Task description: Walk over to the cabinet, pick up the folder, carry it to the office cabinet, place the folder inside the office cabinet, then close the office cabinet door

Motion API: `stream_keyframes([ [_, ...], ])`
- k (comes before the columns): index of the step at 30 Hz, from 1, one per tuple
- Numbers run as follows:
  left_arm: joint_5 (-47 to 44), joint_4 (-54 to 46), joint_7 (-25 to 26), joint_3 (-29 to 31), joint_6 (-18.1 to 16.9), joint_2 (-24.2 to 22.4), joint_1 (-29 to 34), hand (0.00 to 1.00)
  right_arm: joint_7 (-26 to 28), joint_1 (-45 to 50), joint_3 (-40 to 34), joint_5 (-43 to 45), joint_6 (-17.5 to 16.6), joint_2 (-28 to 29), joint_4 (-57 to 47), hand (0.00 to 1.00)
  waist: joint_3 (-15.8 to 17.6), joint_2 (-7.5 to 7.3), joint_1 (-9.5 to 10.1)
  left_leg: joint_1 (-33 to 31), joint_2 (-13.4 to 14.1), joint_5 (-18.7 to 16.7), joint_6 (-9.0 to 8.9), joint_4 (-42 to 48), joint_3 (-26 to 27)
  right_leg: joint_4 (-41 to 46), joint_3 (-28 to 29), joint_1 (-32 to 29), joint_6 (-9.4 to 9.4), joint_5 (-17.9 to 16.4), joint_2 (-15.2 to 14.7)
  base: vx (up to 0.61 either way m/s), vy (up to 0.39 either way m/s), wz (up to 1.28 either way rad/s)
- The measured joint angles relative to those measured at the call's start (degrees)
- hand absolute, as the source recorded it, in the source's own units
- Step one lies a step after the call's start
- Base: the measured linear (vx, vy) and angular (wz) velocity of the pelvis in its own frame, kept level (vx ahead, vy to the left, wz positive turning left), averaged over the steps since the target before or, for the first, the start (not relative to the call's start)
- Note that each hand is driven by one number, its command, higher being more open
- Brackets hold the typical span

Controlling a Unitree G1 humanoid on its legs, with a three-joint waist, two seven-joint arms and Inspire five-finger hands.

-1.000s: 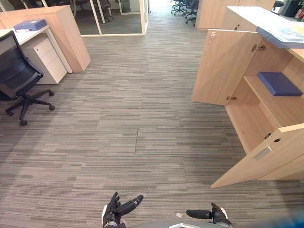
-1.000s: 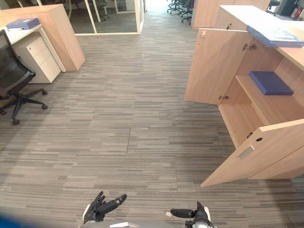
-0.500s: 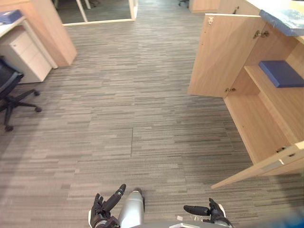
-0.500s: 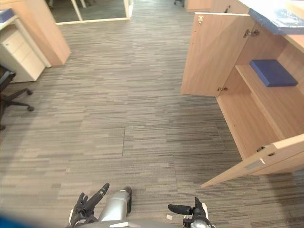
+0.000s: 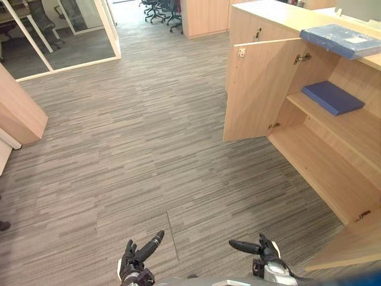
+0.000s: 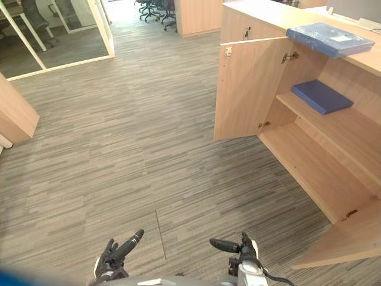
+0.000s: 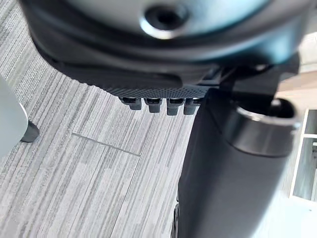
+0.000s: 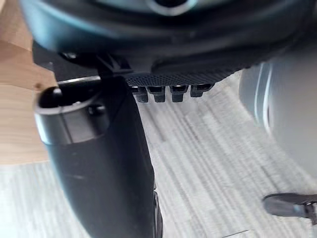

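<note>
The left robot hand and right robot hand hang low over the floor, fingers loosely spread, thumbs pointing inward, both holding nothing. Beneath them lies grey striped carpet in large tiles. To the right stands the wooden office cabinet, its far door and near door both swung wide. The dark blue folder lies flat on its upper shelf; a paler folder rests on the cabinet top. Farther off are a glass partition and office chairs.
</note>
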Motion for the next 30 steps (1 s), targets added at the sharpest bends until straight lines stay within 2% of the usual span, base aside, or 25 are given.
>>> stream_keyframes([
  [2,-0.16,0.65,-0.11,0.13,0.60,0.14,-0.68,1.00,0.16,0.70,0.29,0.00,-0.23,2.02,-2.92,1.00,2.16,-0.31,-0.15,1.94,0.53,-1.65,0.28,-0.55,0.31,-6.25,-4.66,-2.60,2.19,-3.64,4.63,0.15,0.035,-0.22],
  [3,-0.07,0.55,-0.06,0.21,0.65,0.67,-1.21,1.00,0.31,1.43,0.36,-0.03,-0.80,3.02,-5.47,1.00,3.05,-0.86,-0.09,3.01,0.62,-3.16,-0.48,-0.35,0.68,-10.85,-6.40,-4.80,2.41,-4.05,7.23,0.16,-0.022,-0.20],
  [4,-0.03,0.58,-0.02,0.22,0.68,0.78,-1.31,1.00,0.34,1.57,0.43,-0.01,-0.95,3.38,-6.52,1.00,3.43,-0.91,-0.14,3.47,0.80,-3.93,-0.68,-0.07,0.71,-13.51,-7.21,-5.54,2.45,-4.00,8.40,0.20,-0.089,-0.07],
  [5,0.44,0.51,-0.06,0.31,0.72,0.64,-1.35,1.00,0.33,2.06,1.28,0.02,-1.05,3.54,-7.88,1.00,4.22,-0.85,-0.37,4.68,1.50,-5.28,-0.87,0.77,0.62,-20.48,-8.92,-5.53,2.10,-3.24,10.46,0.17,-0.104,0.09],
  [6,0.78,0.30,-0.08,0.38,0.71,0.60,-1.33,1.00,0.33,2.38,1.79,0.00,-1.03,3.53,-8.38,1.00,4.39,-1.00,-0.39,5.06,1.67,-5.99,-0.89,1.18,0.46,-24.49,-9.52,-5.11,1.41,-2.33,11.05,0.22,-0.153,0.23],
  [7,1.10,-0.27,-0.18,0.58,0.68,0.62,-1.28,1.00,0.36,3.22,2.04,0.00,-1.06,3.70,-8.58,1.00,4.16,-1.63,-0.31,5.74,1.69,-7.91,-1.37,2.26,-0.25,-31.22,-9.82,-4.99,0.38,0.29,11.04,0.23,-0.160,0.34],
  [8,1.08,-0.31,-0.12,0.79,0.70,0.42,-1.25,1.00,0.36,3.50,1.95,-0.08,-1.02,3.68,-8.60,1.00,3.99,-1.91,-0.28,6.41,2.17,-10.25,-2.19,3.81,-1.39,-33.46,-10.61,-4.14,-1.06,4.19,10.64,0.28,-0.175,0.39],
  [9,1.08,-0.31,-0.11,0.92,0.70,0.12,-1.19,1.00,0.36,3.73,1.88,-0.08,-0.85,3.63,-8.64,1.00,3.68,-2.30,-0.28,6.66,2.78,-11.40,-2.80,4.59,-2.03,-33.47,-11.65,-3.41,-2.05,5.83,10.88,0.37,-0.214,0.44],
  [10,1.01,-0.30,-0.05,0.61,0.92,-0.28,-1.01,1.00,0.39,4.00,1.77,-0.35,-0.67,3.39,-8.67,1.00,3.35,-0.51,-0.27,6.98,5.37,-13.50,-4.07,6.03,-3.09,-33.21,-13.83,-1.99,-3.95,4.50,12.66,0.44,-0.264,0.46],
  [11,1.00,-0.44,-0.31,-0.21,0.98,-0.30,-0.38,1.00,0.45,4.45,1.72,-1.40,-0.23,3.34,-8.97,1.00,2.88,0.74,-0.39,6.54,7.84,-14.67,-4.84,8.60,-3.82,-33.36,-15.72,-0.79,-4.10,2.03,14.89,0.53,-0.331,0.49],
  [13,0.89,-0.74,-0.41,0.29,1.05,-0.31,-0.47,1.00,0.70,4.61,1.63,-2.38,0.70,3.72,-9.03,1.00,3.17,0.32,-0.45,2.26,10.25,-15.22,-5.97,20.84,-3.72,-34.97,-17.53,2.22,-4.63,-0.15,17.32,0.45,-0.308,0.29],
  [14,0.48,-1.24,-0.43,0.66,1.09,-0.41,0.09,1.00,0.92,5.34,1.44,-2.30,0.98,3.88,-9.79,1.00,3.45,0.58,-0.38,-1.16,12.35,-13.78,-8.35,32.03,-3.49,-37.53,-17.88,5.92,-5.28,-0.67,19.84,0.37,-0.252,0.01],
  [15,-0.04,-1.74,-0.57,0.97,1.13,-0.48,0.76,1.00,0.98,5.72,1.42,-2.22,0.95,3.88,-10.22,1.00,3.64,0.88,-0.30,-2.70,13.51,-12.00,-10.28,37.48,-3.53,-38.89,-17.74,7.90,-5.39,-1.02,21.28,0.47,-0.248,-0.31],
  [16,-0.38,-2.21,-0.66,1.55,1.13,-0.58,1.36,1.00,1.17,6.13,1.43,-2.22,0.78,3.66,-10.05,1.00,3.61,1.24,0.19,-6.15,15.41,-9.41,-12.43,48.14,-3.59,-41.03,-16.40,10.97,-5.58,-1.70,23.59,0.48,-0.151,-0.53],
  [18,-1.35,-2.23,-0.60,2.45,1.15,-0.66,1.52,1.00,1.50,6.07,1.07,-0.85,0.27,2.92,-8.48,1.00,3.87,0.81,1.03,-11.73,16.28,-9.43,-12.53,60.72,-2.17,-44.49,-12.88,15.37,-5.56,-2.38,25.56,0.52,-0.100,-0.78],
  [20,-2.24,-2.65,-0.52,3.61,1.09,-0.76,1.65,1.00,1.49,6.03,-0.25,0.28,0.26,2.92,-7.37,1.00,4.51,-0.32,1.79,-15.48,16.18,-9.60,-12.35,63.53,-0.96,-47.76,-9.49,19.23,-5.40,-2.24,26.20,0.46,-0.037,-0.95],
  [21,-2.36,-2.75,-0.05,4.61,1.02,-0.80,1.70,1.00,1.32,5.92,-0.27,0.62,0.24,2.58,-6.38,1.00,4.95,-1.15,2.14,-17.82,15.55,-10.35,-11.17,62.06,-1.07,-49.34,-6.84,21.55,-5.31,-2.16,26.27,0.45,-0.001,-1.08],
  [23,-3.18,-3.02,0.72,5.42,0.98,-0.86,1.88,1.00,0.84,5.69,-0.23,2.48,0.24,2.08,-4.74,1.00,5.18,-1.61,3.07,-19.88,13.94,-11.46,-10.29,55.36,-2.75,-50.57,-2.84,23.46,-5.23,-2.11,25.79,0.37,0.076,-1.32],
  [24,-3.60,-3.08,1.48,5.68,0.93,-0.86,1.75,1.00,0.60,5.40,-0.15,3.73,0.35,1.54,-3.72,1.00,5.38,-2.04,4.09,-21.12,11.41,-12.54,-10.18,44.72,-7.40,-50.64,1.41,24.17,-5.20,-2.13,24.95,0.47,0.202,-1.55],
  [25,-3.61,-3.21,1.74,5.84,0.96,-0.85,1.32,1.00,0.44,5.47,0.00,4.53,0.35,1.42,-3.75,1.00,5.59,-2.19,4.32,-21.34,10.54,-12.57,-10.11,40.77,-9.74,-50.68,2.90,24.59,-4.92,-2.28,24.46,0.56,0.285,-1.81],
  [26,-3.52,-3.31,2.26,6.78,0.94,-0.83,1.10,1.00,0.15,5.94,0.36,4.65,0.29,1.54,-3.86,1.00,5.75,-2.69,4.41,-21.03,8.31,-12.07,-10.39,31.06,-15.49,-50.48,5.84,25.77,-2.64,-3.29,22.82,0.42,0.251,-1.25],
  [27,-3.51,-3.26,2.45,6.74,0.95,-0.84,1.14,1.00,0.08,6.46,0.37,4.67,0.21,1.47,-3.99,1.00,5.51,-2.85,4.39,-20.88,7.92,-11.14,-10.67,27.71,-17.81,-50.23,6.72,25.84,-1.29,-3.93,22.43,0.45,0.291,-1.30],
  [28,-3.51,-3.03,2.70,6.53,0.96,-0.84,1.16,1.00,-0.04,7.32,0.33,4.71,0.10,1.04,-4.13,1.00,4.69,-1.81,4.37,-20.65,7.76,-7.75,-11.05,23.43,-21.29,-50.07,8.00,26.52,0.71,-5.11,22.35,0.49,0.362,-0.93],
  [29,-3.50,-2.47,3.04,6.03,0.96,-0.84,1.56,1.00,-0.11,8.89,0.05,4.71,-0.01,0.02,-4.55,1.00,3.18,0.03,4.31,-20.45,7.76,-0.96,-13.87,20.57,-24.40,-49.92,9.65,27.58,2.98,-6.83,22.77,0.51,0.401,-0.84],
  [30,-3.46,-1.92,3.15,6.71,0.92,-0.73,0.87,1.00,-0.15,8.84,-0.19,4.71,0.01,0.47,-3.56,1.00,2.53,-0.93,4.26,-20.28,7.43,-3.53,-15.55,22.00,-24.21,-49.22,10.54,27.64,3.87,-8.11,21.43,0.48,0.404,-0.77],
])
